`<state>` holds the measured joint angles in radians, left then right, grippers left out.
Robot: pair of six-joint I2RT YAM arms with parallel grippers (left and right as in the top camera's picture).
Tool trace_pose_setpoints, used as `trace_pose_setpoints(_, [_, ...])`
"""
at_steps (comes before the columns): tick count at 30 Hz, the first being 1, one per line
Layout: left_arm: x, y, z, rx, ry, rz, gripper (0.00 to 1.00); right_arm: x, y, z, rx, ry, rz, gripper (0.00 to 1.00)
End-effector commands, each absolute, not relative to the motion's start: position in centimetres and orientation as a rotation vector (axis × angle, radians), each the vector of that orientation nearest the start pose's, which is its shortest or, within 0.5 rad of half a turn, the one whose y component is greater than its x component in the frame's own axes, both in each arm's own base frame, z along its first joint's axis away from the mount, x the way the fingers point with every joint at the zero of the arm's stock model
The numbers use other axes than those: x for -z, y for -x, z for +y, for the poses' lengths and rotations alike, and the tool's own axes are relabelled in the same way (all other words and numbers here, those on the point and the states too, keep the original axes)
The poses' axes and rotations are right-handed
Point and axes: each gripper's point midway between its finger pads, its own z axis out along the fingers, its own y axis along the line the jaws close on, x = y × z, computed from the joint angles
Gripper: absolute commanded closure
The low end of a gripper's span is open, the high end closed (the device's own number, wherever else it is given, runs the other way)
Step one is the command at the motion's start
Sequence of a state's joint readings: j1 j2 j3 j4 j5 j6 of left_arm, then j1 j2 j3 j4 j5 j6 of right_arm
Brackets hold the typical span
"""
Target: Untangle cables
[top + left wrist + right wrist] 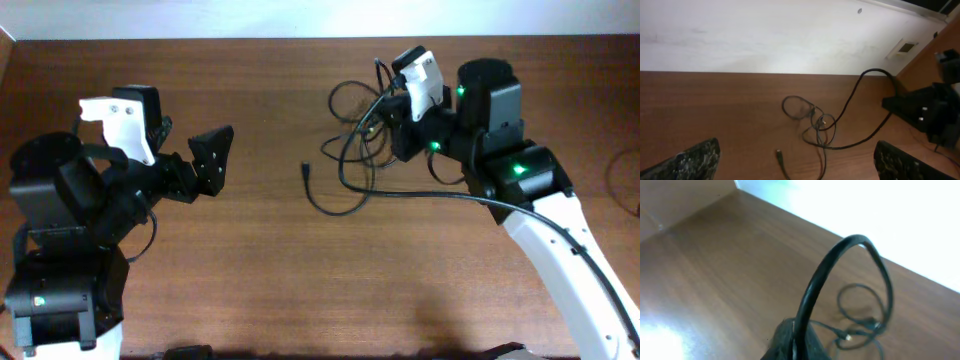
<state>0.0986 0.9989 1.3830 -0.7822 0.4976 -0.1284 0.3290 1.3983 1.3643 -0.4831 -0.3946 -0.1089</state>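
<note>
Thin black cables (358, 128) lie looped together on the brown table right of centre. One loose end with a small plug (305, 172) stretches toward the left. My right gripper (392, 118) is over the tangle. In the right wrist view it (800, 342) is shut on a black cable (860, 239) that arches up from the jaws and down to the coiled loops (860, 322), where a silvery plug (847, 338) shows. My left gripper (212, 160) is open and empty, well left of the cables. In the left wrist view its jaws (797, 155) frame the tangle (815, 122) and the plug (779, 155).
The table's back edge meets a white wall (765, 40). A thick black wire (585, 265) runs along the right arm. My right gripper is at the right of the left wrist view.
</note>
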Motion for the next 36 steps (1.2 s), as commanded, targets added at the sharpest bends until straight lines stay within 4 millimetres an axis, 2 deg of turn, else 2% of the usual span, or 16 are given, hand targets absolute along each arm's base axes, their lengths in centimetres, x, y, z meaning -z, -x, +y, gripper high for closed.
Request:
trace_pose_setpoints(1, [-39.8, -29.7, -5.1, 0.496, -0.101, 1.943, 0.01, -31.2, -38.3, 15.7, -0.212, 0.652, 2.047, 0.96])
trace_pose_setpoints(2, [-39.8, -29.7, -5.1, 0.496, -0.101, 1.943, 0.02, -30.7, -38.2, 14.5, -0.146, 0.630, 2.092, 0.96])
trace_pose_setpoints(4, [-39.8, -29.7, -5.1, 0.496, -0.101, 1.943, 0.01, -31.4, -37.7, 13.9, -0.101, 0.647, 2.108, 0.96])
trace_pose_setpoints(6, [-39.8, -29.7, -5.1, 0.496, -0.101, 1.944, 0.02, -34.0, -37.3, 13.5, -0.090, 0.634, 2.084, 0.96])
trace_pose_setpoints(8, [-39.8, -29.7, -5.1, 0.497, -0.101, 1.944, 0.01, -37.2, -36.9, 12.1, -0.015, 0.585, 2.062, 0.96])
trace_pose_setpoints(11, [-39.8, -29.7, -5.1, 0.497, -0.101, 1.944, 0.02, -39.8, -36.1, 10.6, 0.064, 0.558, 2.041, 0.96])
trace_pose_setpoints(13, [-39.6, -29.6, -5.1, 0.498, -0.099, 1.951, 0.02, -39.7, -35.3, 10.0, 0.086, 0.558, 2.074, 0.96])
trace_pose_setpoints(18, [-39.6, -29.6, -5.1, 0.498, -0.099, 1.950, 0.02, -37.5, -33.6, 9.2, 0.113, 0.589, 2.191, 0.96])
trace_pose_setpoints(19, [-39.6, -29.6, -5.1, 0.498, -0.099, 1.950, 0.01, -37.7, -33.6, 9.2, 0.113, 0.587, 2.184, 0.96])
trace_pose_setpoints(22, [-39.2, -30.0, -5.2, 0.506, -0.096, 1.966, 0.02, -40.3, -35.4, 9.4, 0.146, 0.576, 2.058, 0.96])
trace_pose_setpoints(24, [-38.9, -30.0, -5.2, 0.508, -0.092, 1.977, 0.02, -41.6, -36.3, 8.3, 0.229, 0.511, 2.011, 0.96])
trace_pose_setpoints(27, [-38.9, -30.0, -5.1, 0.509, -0.092, 1.979, 0.02, -43.2, -37.0, 4.0, 0.452, 0.340, 1.987, 0.96])
trace_pose_setpoints(30, [-38.9, -30.0, -5.1, 0.508, -0.092, 1.979, 0.02, -43.6, -35.8, -3.3, 0.772, 0.102, 2.021, 0.96])
trace_pose_setpoints(32, [-38.8, -30.1, -5.1, 0.509, -0.091, 1.982, 0.02, -42.6, -34.9, -6.6, 0.870, 0.043, 2.085, 0.96])
trace_pose_setpoints(34, [-38.6, -30.3, -5.1, 0.510, -0.088, 1.989, 0.02, -42.2, -34.5, -9.0, 0.900, 0.027, 2.121, 0.96])
trace_pose_setpoints(36, [-38.4, -30.4, -5.1, 0.513, -0.086, 1.997, 0.02, -41.5, -35.2, -9.0, 0.773, 0.064, 2.143, 0.96])
